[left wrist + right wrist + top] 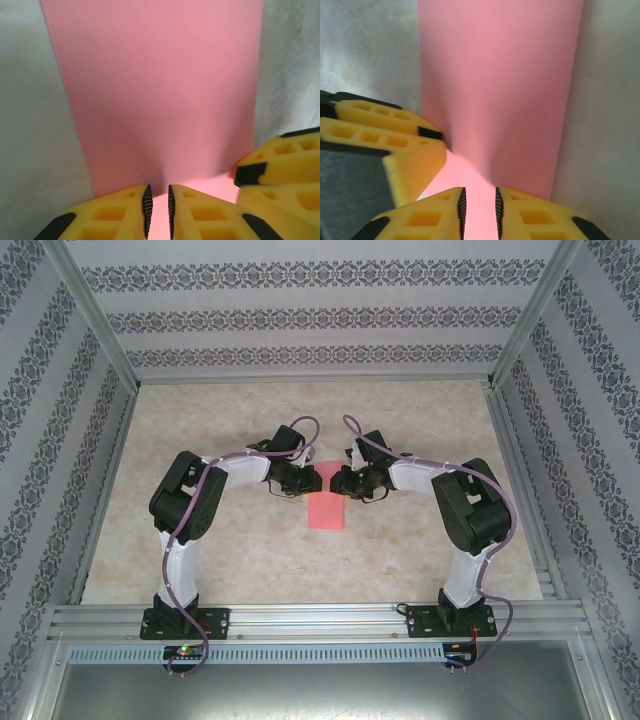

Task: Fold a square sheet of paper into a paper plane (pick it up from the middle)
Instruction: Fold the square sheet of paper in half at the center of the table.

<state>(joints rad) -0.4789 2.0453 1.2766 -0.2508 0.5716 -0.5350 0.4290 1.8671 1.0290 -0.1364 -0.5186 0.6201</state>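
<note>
Yellow fingers [115, 215] of the left gripper [158, 207] are sitting closest to the lens, drawn almost together, with a sliver of the pink sheet of paper [160, 90] showing in the narrow slit between them. A soft ridge in the paper is running straight into that slit, so this gripper is most likely pinching the sheet at its middle. The right gripper [479, 210] is facing it, with the slit between its own fingers just as narrow and just as pink, though whether it is actually biting the paper cannot be told. From above, the two grippers are meeting nose to nose, the left [303, 480] coming in from 9 o'clock and the right [337, 480] from 3 o'clock, over the middle of the sheet [327, 512]. The sheet is stretching away from them toward both 12 and 6 o'clock on the table [200, 540]. Gripping side by side on one centre line is probably meant to lift the sheet from the middle, letting both halves droop for the first crease.
</note>
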